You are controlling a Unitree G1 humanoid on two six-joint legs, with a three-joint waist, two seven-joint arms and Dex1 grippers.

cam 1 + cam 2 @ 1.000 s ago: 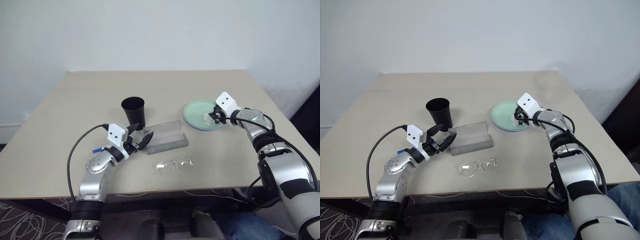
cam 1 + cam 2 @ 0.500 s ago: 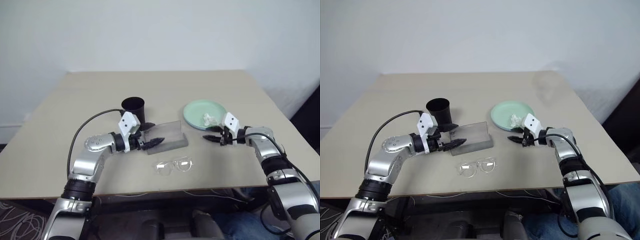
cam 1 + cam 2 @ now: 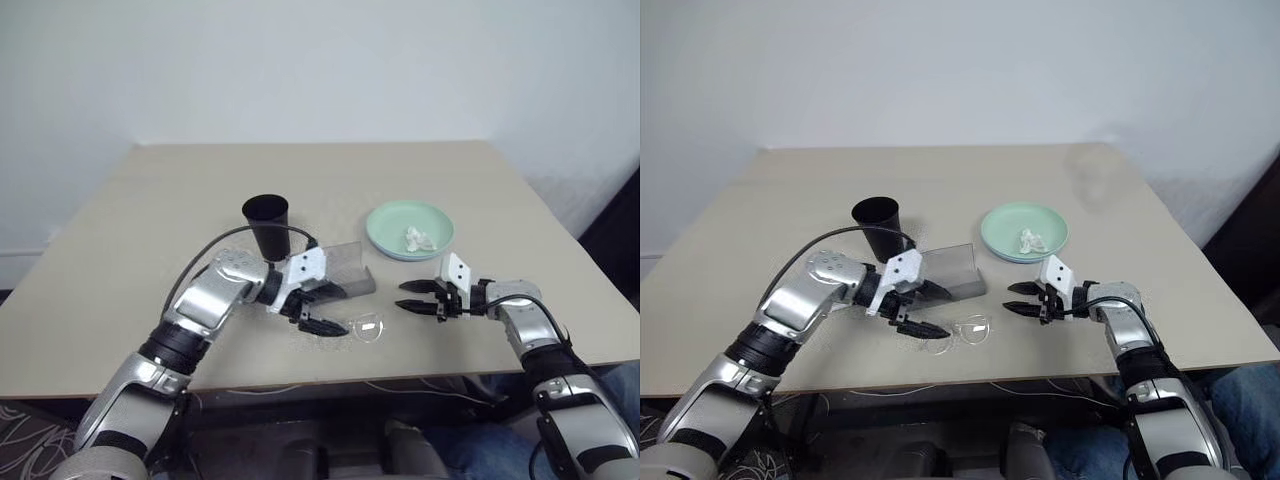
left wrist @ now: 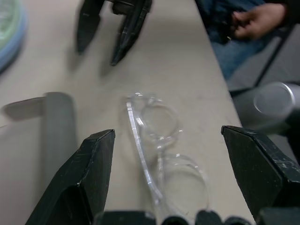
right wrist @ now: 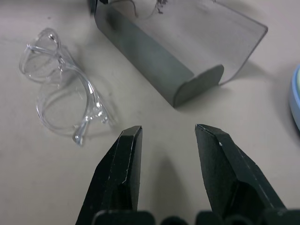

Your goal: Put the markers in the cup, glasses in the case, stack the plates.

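The clear glasses (image 4: 157, 140) lie on the table near its front edge, just in front of the grey case (image 3: 340, 272), whose clear lid stands open. My left gripper (image 3: 335, 310) hangs open over them, one finger on each side, and covers part of them in the head views. My right gripper (image 3: 403, 297) is open and empty, level with the table to the right of the glasses (image 5: 65, 98), pointing at them. The black cup (image 3: 266, 225) stands upright behind the case. The mint green plate (image 3: 395, 222) rests on a light blue one. The markers are out of view.
A crumpled white tissue (image 3: 416, 238) lies on the green plate. The beige table (image 3: 150, 200) stretches bare to the left and behind the cup. A person in jeans (image 3: 480, 460) sits at the front edge, a hand (image 4: 258, 18) near the table.
My left gripper swung right from beside the cup and case to over the glasses. My right gripper drew back from the green plate toward the front, turning left to face the glasses.
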